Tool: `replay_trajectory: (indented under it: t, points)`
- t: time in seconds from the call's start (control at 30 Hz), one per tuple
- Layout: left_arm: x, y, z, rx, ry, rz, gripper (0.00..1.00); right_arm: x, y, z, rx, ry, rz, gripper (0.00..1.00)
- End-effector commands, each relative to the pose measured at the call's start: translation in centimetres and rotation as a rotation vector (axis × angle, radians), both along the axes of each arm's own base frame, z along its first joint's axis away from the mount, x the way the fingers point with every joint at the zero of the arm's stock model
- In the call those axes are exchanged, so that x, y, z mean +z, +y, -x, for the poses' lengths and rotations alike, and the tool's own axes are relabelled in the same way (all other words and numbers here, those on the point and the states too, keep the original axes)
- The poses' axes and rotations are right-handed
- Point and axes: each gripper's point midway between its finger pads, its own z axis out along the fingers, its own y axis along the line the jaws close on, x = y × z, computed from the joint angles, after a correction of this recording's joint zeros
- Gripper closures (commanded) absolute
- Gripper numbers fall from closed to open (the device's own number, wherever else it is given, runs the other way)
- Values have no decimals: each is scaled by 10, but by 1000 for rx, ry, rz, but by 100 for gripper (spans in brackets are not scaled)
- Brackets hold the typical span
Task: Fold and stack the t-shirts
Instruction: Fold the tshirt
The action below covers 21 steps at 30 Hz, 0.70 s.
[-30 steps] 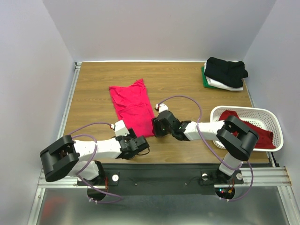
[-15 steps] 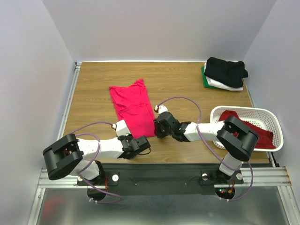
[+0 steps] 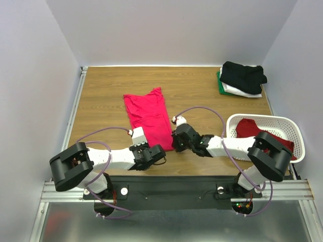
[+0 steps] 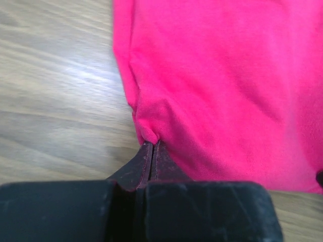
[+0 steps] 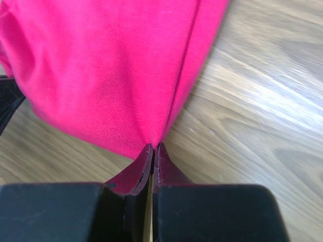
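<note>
A bright pink-red t-shirt [image 3: 148,115] lies as a long folded strip in the middle of the table. My left gripper [image 3: 153,152] is shut on its near left corner, with the cloth [image 4: 148,132] pinched at the fingertips. Shut too is my right gripper [image 3: 175,142], which holds the near right corner [image 5: 154,141]. A darker red t-shirt [image 3: 262,132] lies in the white basket [image 3: 298,136]. Folded black [image 3: 244,74], white [image 3: 241,91] and green [image 3: 220,83] t-shirts are stacked at the back right.
The basket stands at the right edge next to my right arm. The stack sits in the far right corner. A metal rail [image 3: 75,103] runs along the table's left side. Grey walls close in the left, back and right.
Both grippers have closed on the shirt's near corners. The pink-red shirt has shifted a little to the right and toward the near edge along with both arms.
</note>
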Motion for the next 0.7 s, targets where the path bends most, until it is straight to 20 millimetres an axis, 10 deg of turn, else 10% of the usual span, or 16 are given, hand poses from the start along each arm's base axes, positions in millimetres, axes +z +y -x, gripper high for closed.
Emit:
replay_trajectory:
  t: [0.0,0.67]
  points:
    - [29,-33,-16,-105,-87,46,100,18,-18,-2,-78,-55,1,100]
    - [137,-27,-70,-202,-381,210,100,138,11,-80,-145,-394,-15,99]
